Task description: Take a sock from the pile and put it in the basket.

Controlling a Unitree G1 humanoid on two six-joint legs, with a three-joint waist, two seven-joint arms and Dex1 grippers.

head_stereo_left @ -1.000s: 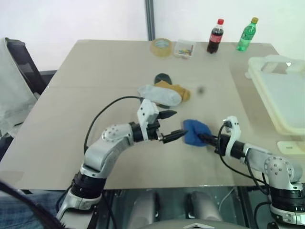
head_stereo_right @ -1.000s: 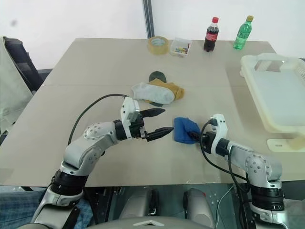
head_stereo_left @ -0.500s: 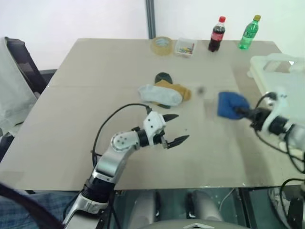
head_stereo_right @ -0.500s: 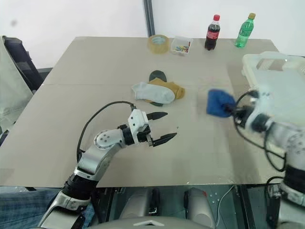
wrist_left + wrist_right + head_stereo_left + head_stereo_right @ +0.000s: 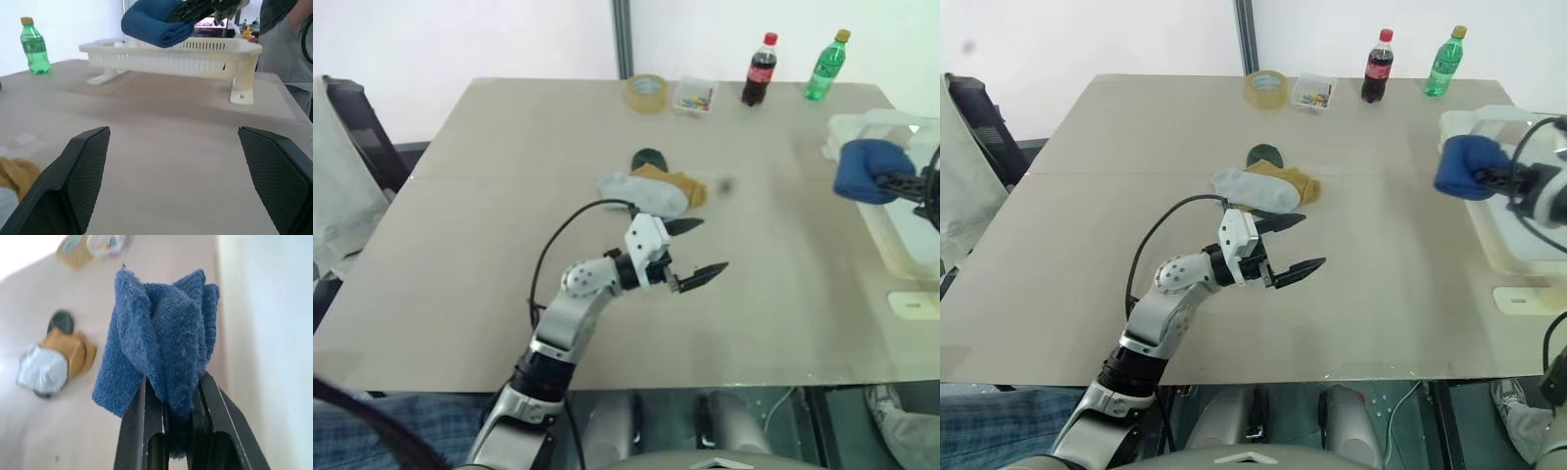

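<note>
The right gripper (image 5: 168, 404) has its jaws clamped on a folded royal-blue knitted fabric sock (image 5: 865, 169), which hangs in the air bunched between the two black fingers (image 5: 134, 431). In the head views the sock is raised above the tabletop right at the near-left rim of the large rectangular cream-white plastic basket (image 5: 1489, 250), which stands at the right edge of the beige tabletop (image 5: 460, 255). From the left wrist view the blue sock shows above the basket's slotted side wall, clear of the rim.

The left gripper (image 5: 697, 249) hovers over the middle of the tabletop with its jaws spread wide apart and nothing between them; its fingers point to the right, toward the basket.

The pile (image 5: 651, 188) of the other socks lies on the tabletop just beyond the left gripper: a light grey sock (image 5: 636, 193) in front, a mustard yellow one (image 5: 677, 183) touching it on the right, and a dark green one (image 5: 648, 158) peeking out behind them.

Along the far edge of the tabletop stand a roll of tan tape (image 5: 647, 93), a small clear box of coloured bits (image 5: 693, 97), a dark cola bottle with a red cap (image 5: 759, 71) and a green plastic bottle with a yellow cap (image 5: 825, 67).
</note>
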